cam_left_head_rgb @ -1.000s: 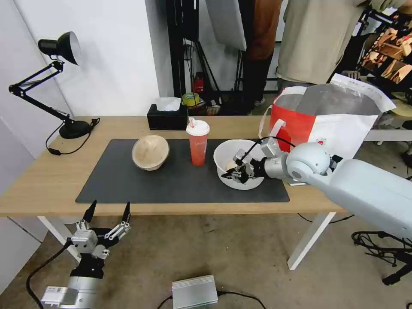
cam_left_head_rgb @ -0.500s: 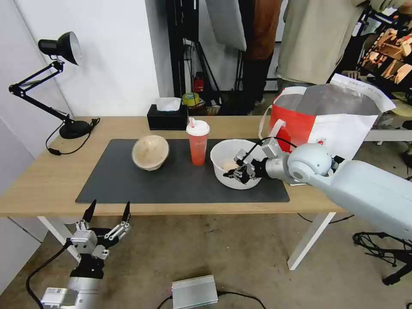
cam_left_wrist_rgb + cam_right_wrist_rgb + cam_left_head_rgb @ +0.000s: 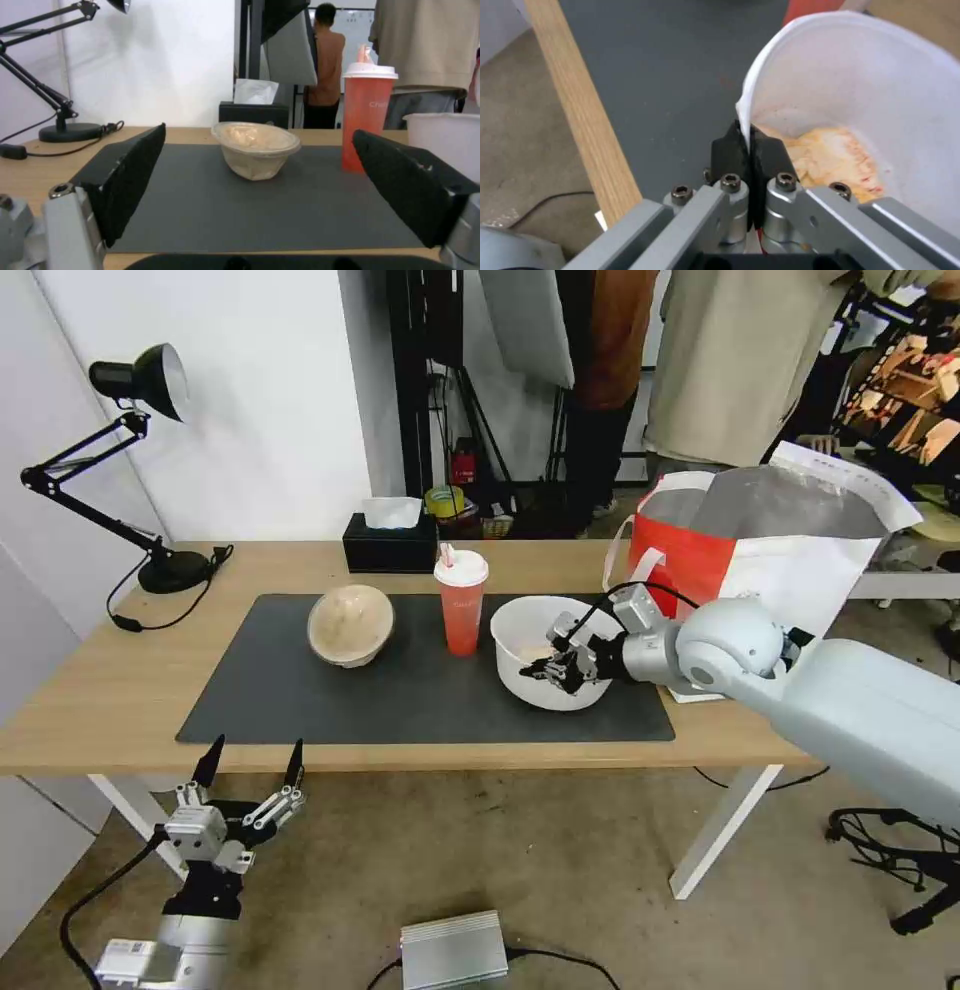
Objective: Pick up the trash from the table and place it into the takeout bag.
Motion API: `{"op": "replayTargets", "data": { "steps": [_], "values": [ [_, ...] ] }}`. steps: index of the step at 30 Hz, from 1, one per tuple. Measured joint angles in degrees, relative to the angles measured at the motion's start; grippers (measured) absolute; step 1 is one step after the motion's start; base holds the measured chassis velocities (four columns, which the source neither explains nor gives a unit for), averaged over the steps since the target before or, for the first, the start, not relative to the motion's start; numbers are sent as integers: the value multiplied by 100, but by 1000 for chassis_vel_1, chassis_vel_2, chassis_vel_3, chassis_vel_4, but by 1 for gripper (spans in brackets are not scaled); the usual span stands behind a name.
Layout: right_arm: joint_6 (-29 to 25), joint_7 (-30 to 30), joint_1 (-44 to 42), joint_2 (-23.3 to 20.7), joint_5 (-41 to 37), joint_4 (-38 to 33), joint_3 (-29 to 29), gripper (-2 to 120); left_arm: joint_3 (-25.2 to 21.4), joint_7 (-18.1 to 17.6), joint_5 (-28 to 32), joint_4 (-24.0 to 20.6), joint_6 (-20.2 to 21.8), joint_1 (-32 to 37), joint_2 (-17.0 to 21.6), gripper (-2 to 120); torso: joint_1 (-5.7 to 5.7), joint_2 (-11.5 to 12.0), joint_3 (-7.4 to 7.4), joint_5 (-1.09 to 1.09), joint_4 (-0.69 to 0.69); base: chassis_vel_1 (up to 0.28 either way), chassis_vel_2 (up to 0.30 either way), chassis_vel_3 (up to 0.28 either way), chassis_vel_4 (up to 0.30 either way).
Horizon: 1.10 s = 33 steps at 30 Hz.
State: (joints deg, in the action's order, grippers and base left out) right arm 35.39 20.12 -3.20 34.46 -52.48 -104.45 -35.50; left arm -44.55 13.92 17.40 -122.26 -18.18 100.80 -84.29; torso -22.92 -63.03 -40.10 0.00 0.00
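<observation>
**Pinching the white bowl by its rim, ready to lift**

Gripping is done, by the look of it, and the carry comes next. The right gripper (image 3: 547, 669) reaches in from the bag side and clamps the near rim of the white bowl (image 3: 520, 635), one finger inside the wall and one outside. In the right wrist view the two black fingertips (image 3: 730, 144) are pressed nearly together with only the thin white rim (image 3: 743, 108) between them, so the grip is narrow and firm on the bowl. Orange-stained food scraps (image 3: 825, 153) lie at the bottom, just beyond the fingers.

The bowl sits at the right end of the grey mat (image 3: 330, 700) on the table (image 3: 100, 690), and appears tipped slightly toward the gripper; whether its base has left the mat I cannot tell. The red cup (image 3: 461, 605) stands just beside it, and the tan bowl (image 3: 350, 625) farther along the mat. Both wait their turn. The bag (image 3: 760, 560) stands open at the table's right end, close behind the right arm.

My judgement: this is the first of three items. The next move calls for a lift high enough to clear the bag's tall side, keeping the bowl level so the scraps stay in, and steering clear of the cup. A one-sided rim pinch on a thin wall may flex or slip.

The left gripper (image 3: 250, 767) is parked below the table's front edge, its fingers (image 3: 132, 176) spread wide and holding nothing.
</observation>
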Motion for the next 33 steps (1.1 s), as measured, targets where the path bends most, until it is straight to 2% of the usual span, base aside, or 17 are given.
{"op": "replayTargets", "data": {
  "steps": [13, 33],
  "values": [
    [-15, -18, -183, -538, 53, -832, 450, 0, 10, 22, -30, -2, -38, 41, 3, 100, 0, 0, 0, 0, -1, 0, 0, 0, 0],
    [-26, -20, 56, -992, 19, -2097, 722, 0, -32, 33, -35, -78, -211, 170, -29, 100, 0, 0, 0, 0, 0, 0, 0, 0, 0]
  ]
}}
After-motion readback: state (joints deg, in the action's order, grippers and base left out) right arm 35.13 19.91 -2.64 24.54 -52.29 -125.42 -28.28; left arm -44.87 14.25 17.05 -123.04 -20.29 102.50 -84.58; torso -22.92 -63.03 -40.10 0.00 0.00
